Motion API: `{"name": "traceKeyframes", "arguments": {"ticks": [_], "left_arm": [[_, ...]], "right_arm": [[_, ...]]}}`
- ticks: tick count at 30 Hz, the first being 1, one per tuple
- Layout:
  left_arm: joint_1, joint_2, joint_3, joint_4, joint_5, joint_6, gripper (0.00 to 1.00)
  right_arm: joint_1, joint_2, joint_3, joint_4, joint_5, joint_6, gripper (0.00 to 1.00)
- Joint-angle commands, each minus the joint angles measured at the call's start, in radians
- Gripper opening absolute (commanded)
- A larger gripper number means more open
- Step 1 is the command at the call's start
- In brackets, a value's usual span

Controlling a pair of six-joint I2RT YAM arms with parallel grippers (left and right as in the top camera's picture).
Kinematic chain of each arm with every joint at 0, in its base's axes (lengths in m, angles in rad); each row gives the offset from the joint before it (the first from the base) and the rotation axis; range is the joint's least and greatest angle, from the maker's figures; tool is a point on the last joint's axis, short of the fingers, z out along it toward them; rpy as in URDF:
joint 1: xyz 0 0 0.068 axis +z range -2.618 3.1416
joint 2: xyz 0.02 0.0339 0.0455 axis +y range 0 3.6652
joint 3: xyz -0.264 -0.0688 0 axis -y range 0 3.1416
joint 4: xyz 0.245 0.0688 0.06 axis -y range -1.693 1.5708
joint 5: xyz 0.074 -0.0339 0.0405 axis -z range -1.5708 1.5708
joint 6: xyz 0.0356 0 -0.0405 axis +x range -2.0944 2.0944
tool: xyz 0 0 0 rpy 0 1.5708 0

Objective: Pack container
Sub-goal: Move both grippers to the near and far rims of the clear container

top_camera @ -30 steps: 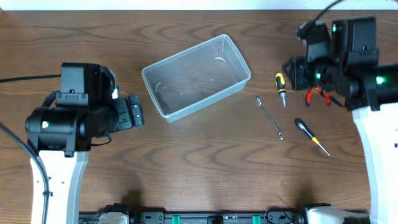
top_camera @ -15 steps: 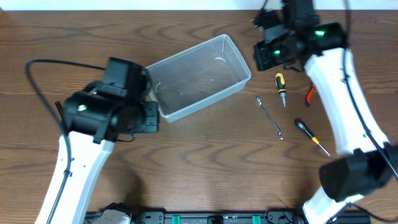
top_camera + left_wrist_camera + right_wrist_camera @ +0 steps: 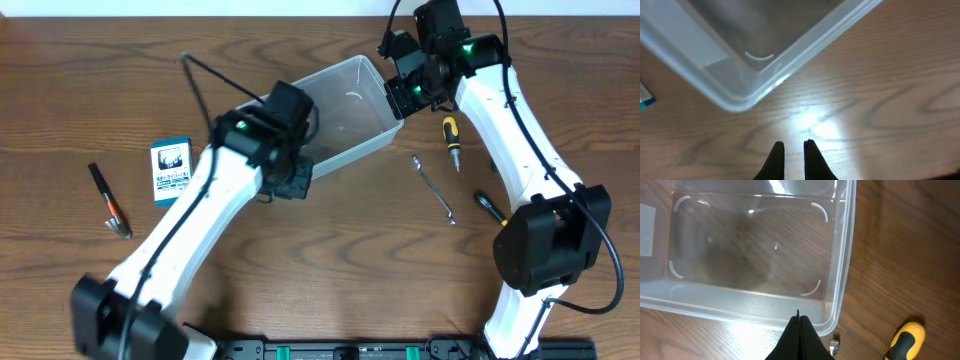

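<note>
Clear translucent rectangular plastic container (image 3: 350, 100) sits toward the back middle of the wooden counter (image 3: 300, 270), left gripper (image 3: 793, 146) slightly spread over bare wood just beside one corner, right gripper (image 3: 799, 322) pressed together above its rim, near a yellow-handled screwdriver (image 3: 905, 339).

Container (image 3: 345, 108) middle open from above; left arm (image 3: 215, 190) over one end, right arm (image 3: 500, 110) over the other.

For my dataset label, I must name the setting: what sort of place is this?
Probably a robot lab workbench: a wooden table with robot arms at it, a clear container, and hand tools such as a screwdriver and a wrench.
</note>
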Motion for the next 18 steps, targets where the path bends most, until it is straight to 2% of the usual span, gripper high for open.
{"name": "traceKeyframes", "arguments": {"ticks": [1,18], "left_arm": [[-0.002,0.054,-0.008,0.013,-0.015,0.045,0.06],[-0.002,0.191,-0.008,0.078,-0.016,0.079,0.06]], "right_arm": [[0.011,0.008,0.026,0.010,0.004,-0.067,0.01],[0.020,0.099,0.026,0.027,0.003,-0.134,0.01]]}}
